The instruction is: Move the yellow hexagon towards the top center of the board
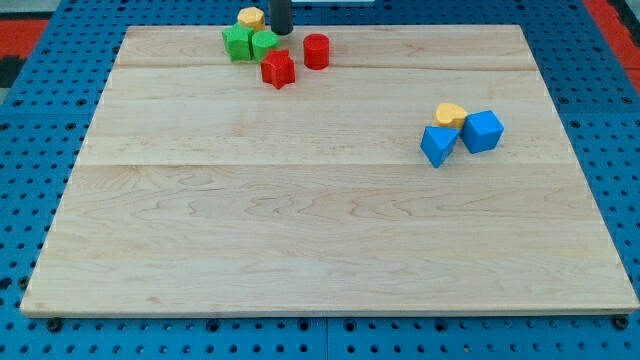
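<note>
The yellow hexagon (pixel 250 17) sits at the board's top edge, left of centre, partly off the wood. My tip (pixel 281 31) is just to its right, close beside it, at the top edge. Just below the hexagon are two green blocks, one to the left (pixel 236 42) and a rounder one to the right (pixel 265 43). A red star-like block (pixel 277 69) lies below them. A red cylinder (pixel 316 50) stands apart, to the right of my tip.
On the view's right sits a separate cluster: a yellow heart-like block (pixel 452 114), a blue block (pixel 437 144) and a blue cube (pixel 482 130). The wooden board (pixel 300 220) lies on a blue pegboard surface.
</note>
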Controlling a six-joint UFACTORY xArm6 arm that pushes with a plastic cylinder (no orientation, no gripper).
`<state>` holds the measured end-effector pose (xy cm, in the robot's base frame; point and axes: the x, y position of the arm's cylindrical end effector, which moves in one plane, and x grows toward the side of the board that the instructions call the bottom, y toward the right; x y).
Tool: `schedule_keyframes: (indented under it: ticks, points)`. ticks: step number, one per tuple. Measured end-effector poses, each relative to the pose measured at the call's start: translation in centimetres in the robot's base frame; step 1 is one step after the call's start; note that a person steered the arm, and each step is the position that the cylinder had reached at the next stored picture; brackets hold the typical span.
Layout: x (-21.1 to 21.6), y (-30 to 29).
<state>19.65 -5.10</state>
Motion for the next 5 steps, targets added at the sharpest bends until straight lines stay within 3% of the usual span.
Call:
schedule_keyframes:
  ticks: [1, 2, 3, 4, 5]
  points:
    - [1.6, 1.5]
    - [-0.3, 8.3]
    - [7.6, 9.1]
    - [7.9, 6.8]
    - [5.5, 6.5]
